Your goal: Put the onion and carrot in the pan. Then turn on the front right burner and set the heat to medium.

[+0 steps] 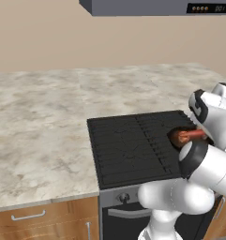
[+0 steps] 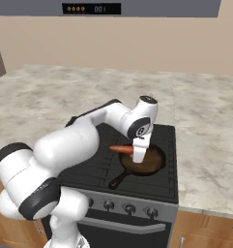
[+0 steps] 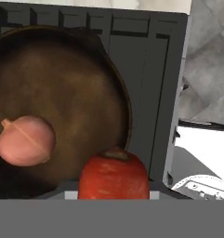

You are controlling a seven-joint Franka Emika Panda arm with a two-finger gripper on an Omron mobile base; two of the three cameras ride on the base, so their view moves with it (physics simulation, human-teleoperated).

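Note:
My gripper (image 2: 138,154) hangs just above the pan (image 2: 154,162), shut on the carrot (image 2: 121,149), which sticks out level to the left. In the hand view the carrot's (image 3: 114,174) thick orange-red end fills the bottom centre, over the pan's near rim. The pinkish round onion (image 3: 26,140) lies inside the pan (image 3: 71,83) on its reddish-brown floor. The pan rests on the front right burner (image 2: 159,183) of the black cooktop, its short black handle (image 2: 117,182) pointing toward the front edge. In the left base view the carrot (image 1: 190,135) shows between the arm's links.
A row of knobs (image 2: 130,209) runs along the stove front below the cooktop (image 1: 128,145). Marbled counter (image 1: 39,122) lies to the left, behind and to the right (image 2: 205,131). A range hood (image 2: 137,7) hangs overhead.

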